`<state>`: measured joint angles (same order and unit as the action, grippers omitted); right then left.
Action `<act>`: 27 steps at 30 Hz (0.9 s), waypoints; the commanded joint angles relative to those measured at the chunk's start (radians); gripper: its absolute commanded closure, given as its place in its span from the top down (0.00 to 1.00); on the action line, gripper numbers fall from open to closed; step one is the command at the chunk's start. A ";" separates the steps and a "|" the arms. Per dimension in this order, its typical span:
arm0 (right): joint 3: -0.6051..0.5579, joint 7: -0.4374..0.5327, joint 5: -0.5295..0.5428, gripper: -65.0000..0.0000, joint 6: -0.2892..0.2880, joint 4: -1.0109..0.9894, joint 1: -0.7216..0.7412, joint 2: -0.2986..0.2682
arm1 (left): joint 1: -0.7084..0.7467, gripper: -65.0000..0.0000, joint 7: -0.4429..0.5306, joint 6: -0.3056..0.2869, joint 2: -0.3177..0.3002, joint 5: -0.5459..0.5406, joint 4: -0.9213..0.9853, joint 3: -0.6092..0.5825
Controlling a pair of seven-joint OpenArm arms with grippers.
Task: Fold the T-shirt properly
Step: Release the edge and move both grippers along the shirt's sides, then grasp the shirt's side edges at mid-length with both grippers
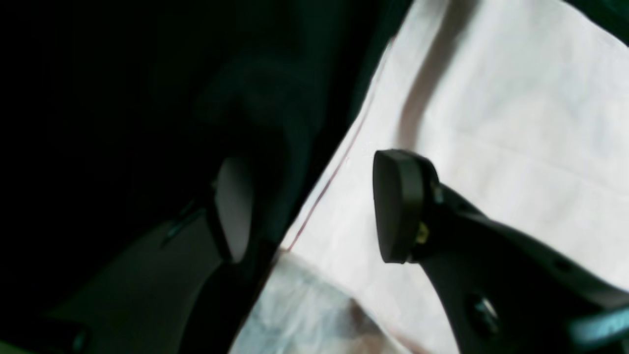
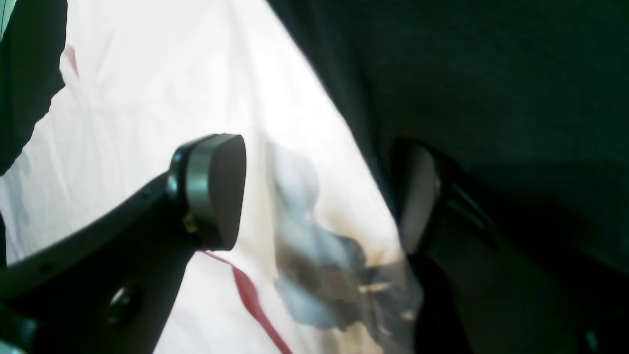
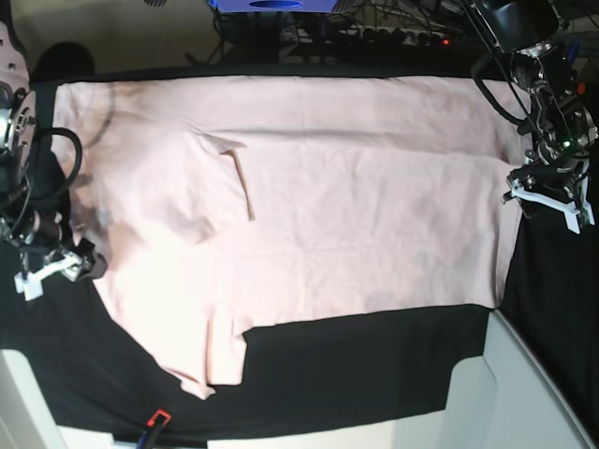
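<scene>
- Between my left gripper's (image 1: 309, 206) spread jaws sat the T-shirt's (image 3: 356, 206) hem edge, so I could pinch it.
- Right gripper (image 2: 324, 196) gaped too, straddling the opposite edge, probably for a matched lift.

One T-shirt (image 3: 309, 206), pale pink, lies spread on one surface (image 3: 374, 360) draped in black cloth. Two robot arms are in the base view, one at each side edge, so two grippers: the left gripper (image 3: 550, 196) and the right gripper (image 3: 51, 267). Each wrist view shows two jaws set apart, four in all. One small red and blue item (image 3: 154, 420) sits at the surface's near edge, too small to identify, possibly a tag
</scene>
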<state>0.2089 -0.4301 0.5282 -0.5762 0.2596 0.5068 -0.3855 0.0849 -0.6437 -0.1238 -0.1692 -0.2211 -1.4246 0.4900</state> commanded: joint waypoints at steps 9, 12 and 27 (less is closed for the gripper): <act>-0.006 -0.023 -0.004 0.47 -0.006 0.047 0.014 0.001 | -0.044 0.58 0.017 0.005 -0.017 -0.001 0.034 0.003; -0.006 -0.023 -0.004 0.42 -0.006 0.050 0.016 0.003 | -0.056 0.58 0.017 0.005 -0.017 -0.001 0.048 0.002; -0.006 -0.017 -0.004 0.10 -0.006 0.051 0.029 0.003 | -0.257 0.59 0.017 0.005 -0.100 -0.002 0.302 -0.164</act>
<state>0.2043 -0.4656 0.5125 -0.5755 0.2928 0.5037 -0.3649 -0.1585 -0.6415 -0.1177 -0.2527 -0.2211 -1.1107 0.3237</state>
